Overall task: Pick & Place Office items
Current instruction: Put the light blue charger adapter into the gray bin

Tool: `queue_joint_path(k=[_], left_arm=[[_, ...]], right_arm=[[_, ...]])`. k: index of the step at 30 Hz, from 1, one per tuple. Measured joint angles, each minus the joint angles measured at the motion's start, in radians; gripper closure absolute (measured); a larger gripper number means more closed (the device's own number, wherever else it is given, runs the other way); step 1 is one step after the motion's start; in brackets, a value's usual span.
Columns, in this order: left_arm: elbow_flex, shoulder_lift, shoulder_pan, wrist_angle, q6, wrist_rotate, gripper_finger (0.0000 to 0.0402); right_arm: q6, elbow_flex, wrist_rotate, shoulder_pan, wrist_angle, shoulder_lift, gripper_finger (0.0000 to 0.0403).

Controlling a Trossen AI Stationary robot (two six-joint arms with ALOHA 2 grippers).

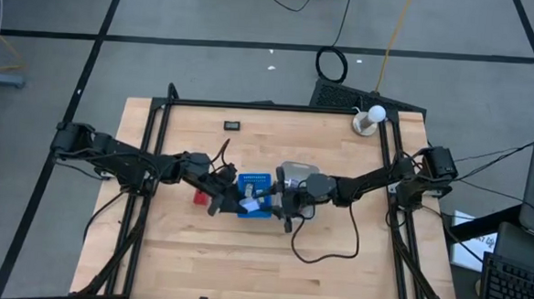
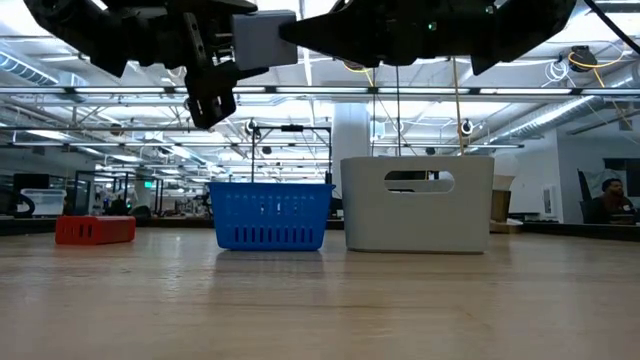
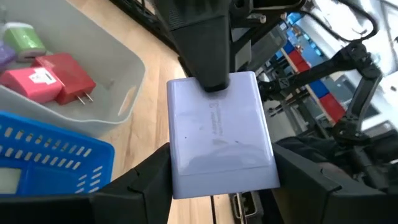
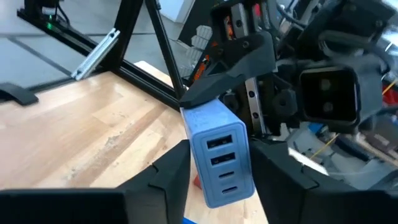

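Observation:
A pale blue charger block [image 3: 221, 134] with several ports on its end face [image 4: 219, 158] hangs in the air over the blue ribbed basket [image 1: 255, 196]. Both grippers are shut on it. My left gripper [image 3: 221, 171] comes from the table's left [image 1: 220, 200]. My right gripper [image 4: 217, 171] comes from the right [image 1: 280, 205]. A red block [image 2: 95, 230] lies flat on the table, left of the basket. Green, pink and red plug blocks [image 3: 46, 78] lie inside the grey bin [image 3: 118, 99]. My left gripper pinches the charger across its width, one finger [image 3: 146, 180] on each narrow side [image 3: 177, 168], at the end nearest its wrist. The charger is lifted clear of everything. My right gripper pinches the same charger across its thickness at the port end [image 4: 214, 180]; one finger [image 3: 208, 53] lies on the broad face [image 3: 214, 102]. It comes roughly level from the table's right.
The blue basket [image 2: 270, 215] and the grey bin [image 2: 418, 203] stand side by side mid-table, right under both arms. A small black object [image 1: 233, 125] lies near the far edge and a white knob [image 1: 369, 121] sits at the far right corner. Bare wood lies toward the near edge.

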Motion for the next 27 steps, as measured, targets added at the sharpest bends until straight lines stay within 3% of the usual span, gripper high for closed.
queue_joint_path(k=[5, 10, 20, 27], left_arm=[[0.007, 0.000, 0.000, 0.003, 0.023, -0.027, 0.0177], [0.009, 0.000, -0.001, 0.005, 0.016, -0.027, 0.0185], [0.009, 0.009, -0.001, 0.004, 0.007, -0.017, 0.0164], [0.009, 0.010, 0.001, 0.004, 0.041, -0.019, 0.0169]], right_arm=[[0.056, 0.000, 0.004, -0.002, 0.000, 0.001, 0.0223], [0.037, 0.000, 0.005, -0.002, -0.002, 0.002, 0.0215], [-0.014, -0.001, -0.021, -0.002, -0.006, 0.002, 0.0282], [-0.020, -0.001, -0.041, -0.002, -0.007, 0.002, 0.0284]])
